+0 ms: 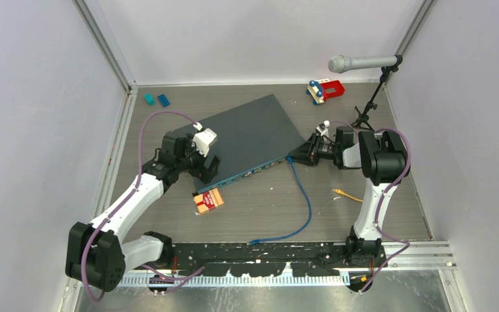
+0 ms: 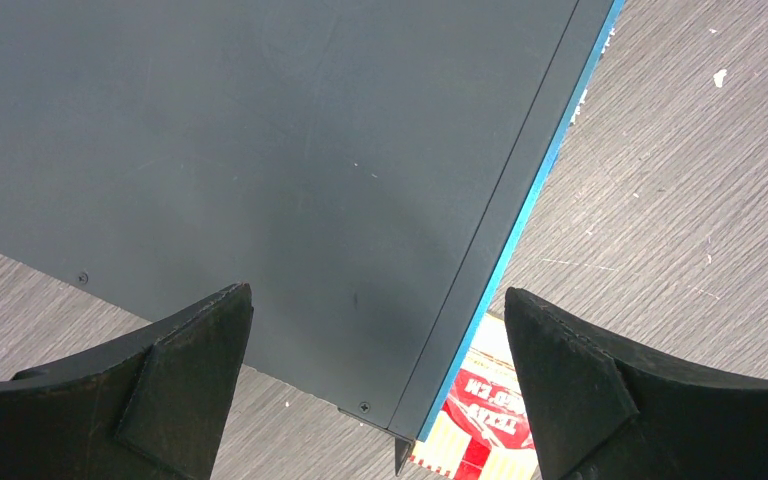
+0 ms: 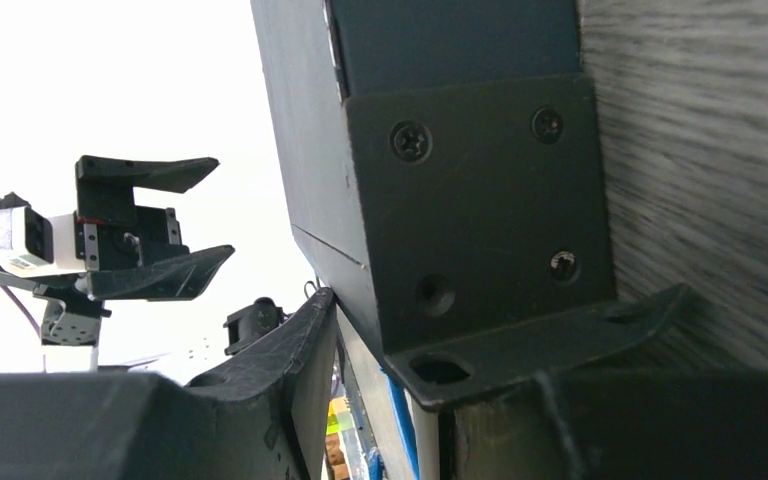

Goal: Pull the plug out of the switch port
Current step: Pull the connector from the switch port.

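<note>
The switch (image 1: 253, 133) lies slantwise mid-table, dark slate on top with a teal front edge (image 2: 520, 240). A blue cable (image 1: 307, 205) runs from the plug (image 1: 291, 159) at the switch's right front corner down to the near edge. My right gripper (image 1: 297, 156) is at that corner, turned on its side. Its fingers (image 3: 290, 380) stand apart, one above and one below the bracketed corner (image 3: 480, 200), with a blue strip (image 3: 397, 420) between them. My left gripper (image 2: 377, 292) hangs wide open over the switch's left front corner (image 1: 224, 182), holding nothing.
A red-and-yellow card box (image 1: 209, 200) lies just in front of the switch's left corner. A short yellow cable piece (image 1: 344, 193) lies right of the blue cable. A microphone on a stand (image 1: 357, 63), a red toy (image 1: 326, 90) and two small blue blocks (image 1: 156, 99) sit at the back.
</note>
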Tool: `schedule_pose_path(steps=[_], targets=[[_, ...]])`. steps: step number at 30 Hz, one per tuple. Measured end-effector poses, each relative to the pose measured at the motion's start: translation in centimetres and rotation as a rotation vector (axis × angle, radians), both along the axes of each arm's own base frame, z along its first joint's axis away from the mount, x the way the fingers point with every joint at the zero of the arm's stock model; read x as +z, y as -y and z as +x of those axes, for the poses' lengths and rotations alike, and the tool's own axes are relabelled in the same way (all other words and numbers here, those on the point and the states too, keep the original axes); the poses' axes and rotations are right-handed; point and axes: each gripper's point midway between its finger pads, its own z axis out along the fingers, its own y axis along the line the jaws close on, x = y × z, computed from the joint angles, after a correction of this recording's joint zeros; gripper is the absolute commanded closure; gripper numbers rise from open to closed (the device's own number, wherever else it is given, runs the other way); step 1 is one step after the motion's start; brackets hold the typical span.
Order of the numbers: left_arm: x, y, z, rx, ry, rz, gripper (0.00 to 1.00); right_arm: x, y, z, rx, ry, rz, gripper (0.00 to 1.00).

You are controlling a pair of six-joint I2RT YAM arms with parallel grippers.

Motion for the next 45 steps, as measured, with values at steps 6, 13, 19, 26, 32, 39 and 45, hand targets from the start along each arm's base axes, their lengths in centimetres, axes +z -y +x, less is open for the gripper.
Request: schedule_pose_path(steps=[6, 13, 19, 26, 32, 39, 45], targets=[[0.0, 0.0, 0.0, 0.000, 0.000, 0.000, 0.00, 0.0, -0.2, 0.2, 0.000, -0.003, 0.031, 0.60], [-0.1, 0.0, 0.0, 0.000, -0.005, 0.002, 0.00, 0.0, -0.5, 0.7, -0.007, -0.014, 0.096, 0.62], [-0.2, 0.0, 0.0, 0.000, -0.006, 0.003, 0.00, -0.2, -0.5, 0.4, 0.001, -0.013, 0.072, 0.63], [-0.3, 0.0, 0.0, -0.002, -0.011, 0.006, 0.00, -0.2, -0.6, -0.1, 0.022, 0.014, -0.012, 0.65], [-0.5, 0.0, 0.0, -0.002, -0.015, 0.008, 0.00, -0.3, -0.5, -0.3, 0.035, 0.010, -0.022, 0.68], [-0.7, 0.0, 0.0, -0.002, -0.022, 0.010, 0.00, -0.8, -0.6, -0.6, 0.037, -0.012, -0.035, 0.72], [-0.9, 0.0, -0.1, -0.002, -0.030, 0.012, 0.00, -0.7, -0.7, -0.5, 0.035, -0.013, -0.026, 0.69]])
